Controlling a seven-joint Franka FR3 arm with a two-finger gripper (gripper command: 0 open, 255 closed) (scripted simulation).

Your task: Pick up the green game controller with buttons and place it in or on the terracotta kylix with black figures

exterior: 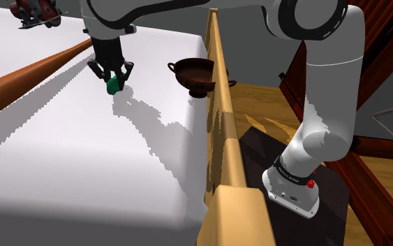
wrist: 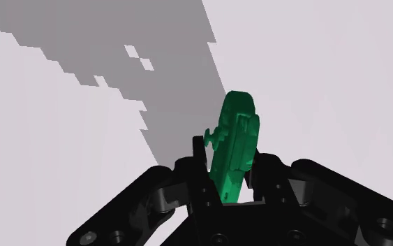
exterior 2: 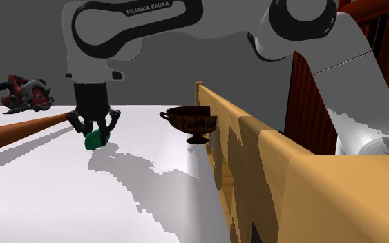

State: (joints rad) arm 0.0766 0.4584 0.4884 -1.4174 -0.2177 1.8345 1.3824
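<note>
While arm [exterior 2: 186, 27] reads "FRANKA EMIKA" in 2nd ext. view, gripper [exterior: 113, 78] is clamped narrow on green controller [exterior: 113, 86], edge-up betw. fingers, over white surface [exterior: 83, 161]; kylix [exterior: 195, 73] stands at its 3 o'clock, well apart, nr wooden rail [exterior: 223, 91].

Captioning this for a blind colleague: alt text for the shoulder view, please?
The black tool grips a green controller over a white surface. A dark brown kylix stands apart near the surface's edge, beside a wooden rail.
</note>
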